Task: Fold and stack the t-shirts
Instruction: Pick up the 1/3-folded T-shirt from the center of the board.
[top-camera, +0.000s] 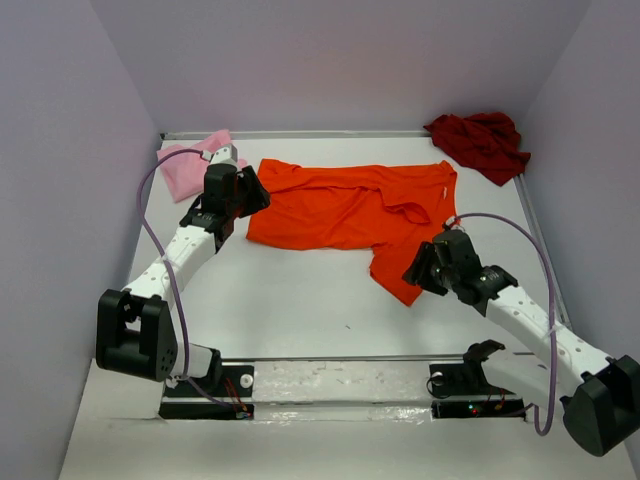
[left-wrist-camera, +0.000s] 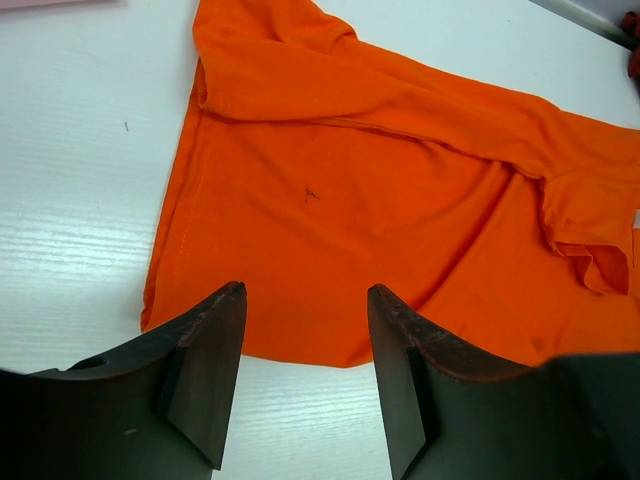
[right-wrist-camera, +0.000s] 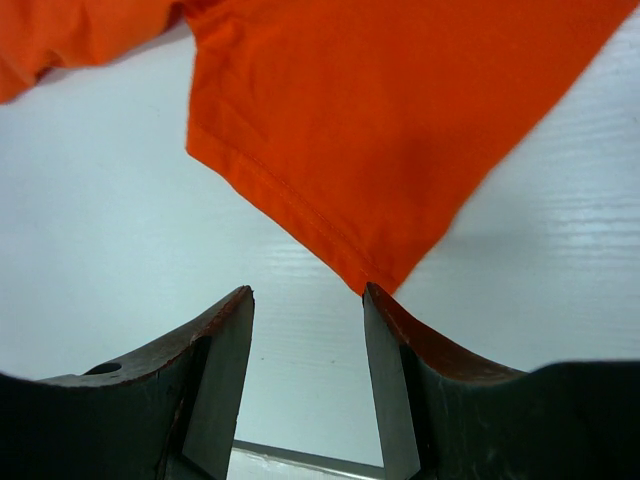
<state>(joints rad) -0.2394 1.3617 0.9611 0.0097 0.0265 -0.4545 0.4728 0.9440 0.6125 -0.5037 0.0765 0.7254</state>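
You had left gripper (left-wrist-camera: 305, 290) and right gripper (right-wrist-camera: 307, 290) spread wide, holding nothing, at edges of the orange shirt (top-camera: 330, 205).

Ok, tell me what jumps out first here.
A bright orange t-shirt lies spread across the table's middle. Both hands hover open at its edges, the left hand at its left end, the right hand at its near corner. A dark red shirt sits crumpled far right.
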